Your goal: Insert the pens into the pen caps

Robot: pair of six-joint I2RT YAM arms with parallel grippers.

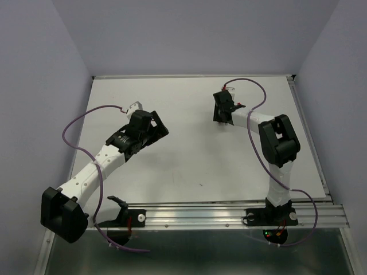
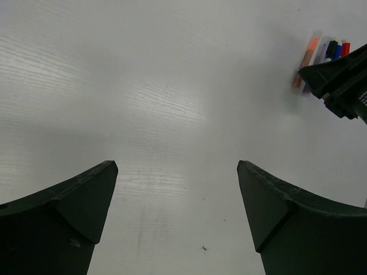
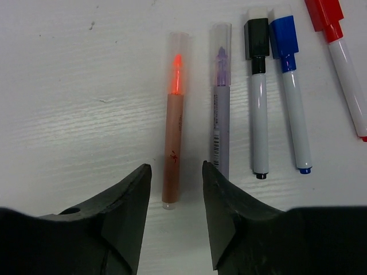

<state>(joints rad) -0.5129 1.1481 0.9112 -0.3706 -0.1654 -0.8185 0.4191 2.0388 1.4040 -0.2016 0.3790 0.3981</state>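
In the lower part of the left wrist view, the left end effector (image 2: 176,172) is gaping wide over the desk (image 2: 143,86), well apart from the pens (image 2: 321,54) at upper right. At bottom centre of the right wrist view, the right end effector (image 3: 176,172) is straddling the orange pen (image 3: 173,143) at its tail, narrowly open and gripping nothing. Closing centred matters, I judge: the grey pen (image 3: 220,126) is lying just right, then three white pens (image 3: 259,120), all seemingly wearing pen caps (image 3: 257,39).

Five pens (image 3: 259,114) lie side by side on the table (image 1: 189,166), under the right end effector (image 3: 176,169).
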